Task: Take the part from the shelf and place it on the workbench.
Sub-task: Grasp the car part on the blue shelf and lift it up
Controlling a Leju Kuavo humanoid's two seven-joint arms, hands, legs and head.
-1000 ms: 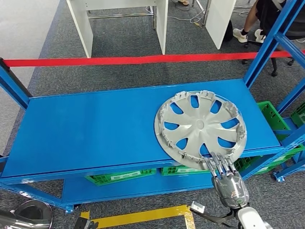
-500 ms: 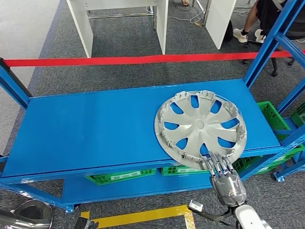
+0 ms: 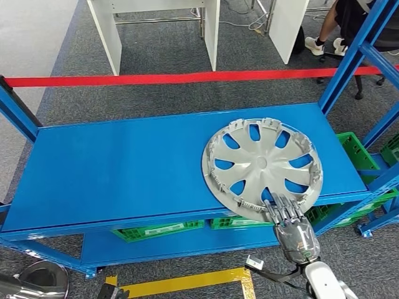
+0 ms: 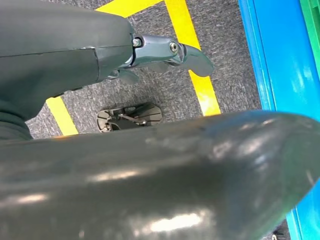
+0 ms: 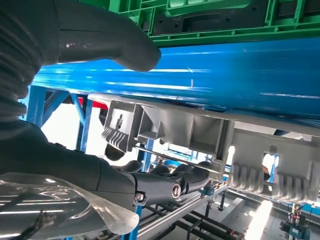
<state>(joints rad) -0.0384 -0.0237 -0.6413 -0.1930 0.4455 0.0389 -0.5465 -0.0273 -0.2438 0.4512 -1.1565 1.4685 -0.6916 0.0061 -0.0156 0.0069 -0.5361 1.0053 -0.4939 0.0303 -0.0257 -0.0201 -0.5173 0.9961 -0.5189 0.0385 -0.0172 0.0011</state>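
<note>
Right hand (image 3: 292,232) fingers over hubcap (image 3: 262,167) rim, thumb (image 5: 109,37) beneath shelf (image 3: 118,162) edge, grip uncertain.

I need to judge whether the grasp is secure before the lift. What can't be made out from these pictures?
- Right hand, head view: its fingers lie over the near rim of the round silver plastic wheel cover; its thumb under the rim is hidden.
- Right wrist view: blur and glare leave it unclear whether the thumb presses the cover's underside.
- Left hand, left wrist view: mostly hidden by dark robot parts.
- Green crates: contents hidden by the blue metal shelf.
</note>
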